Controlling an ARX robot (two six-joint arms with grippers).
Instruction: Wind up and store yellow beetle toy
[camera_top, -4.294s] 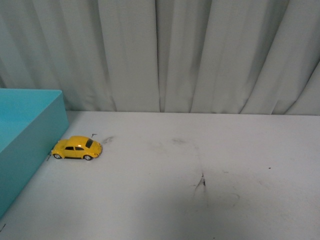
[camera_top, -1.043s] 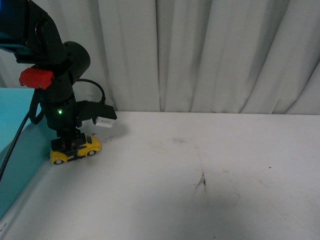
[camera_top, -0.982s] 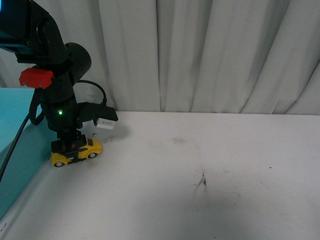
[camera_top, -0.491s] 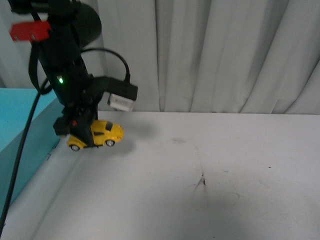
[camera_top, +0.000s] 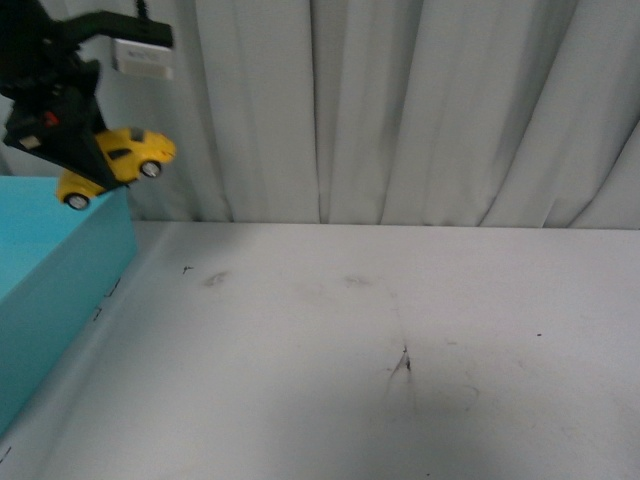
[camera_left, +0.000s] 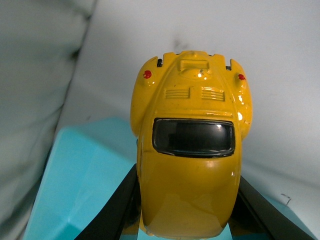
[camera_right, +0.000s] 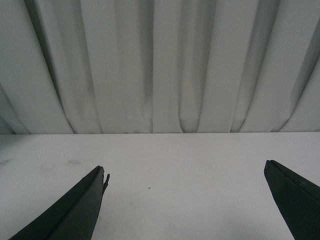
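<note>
Storage looks to be the step in hand. In the front view the left gripper (camera_top: 88, 162) is clamped across the middle of the yellow beetle toy (camera_top: 125, 152) and holds it in the air, tilted, just above the rim of the teal box (camera_top: 60, 250) at the box's corner by the curtain (camera_top: 400, 100). The toy's lower end reaches in over the box and its higher end points away from it. The white table (camera_top: 380, 360) beside the box shows only dark scuff marks. In the left wrist view the toy fills the picture from above, with its rear window, vents and red tail lights all plain. Black fingers (camera_left: 117, 210) press against both flanks, so the grip seems firm. Teal shows beneath the toy on either side, while its far end juts past the box's edge over the table. In the right wrist view the right gripper (camera_right: 180, 200) is spread wide and holds nothing. It hangs over bare table before the curtain, and the box is out of its sight. By this showing the toy is picked up and carried to the box. Whether its spring has been wound cannot be told from these pictures. Left to do, by judgement, are bringing the toy fully over the box's inside, lowering it and letting go.
</note>
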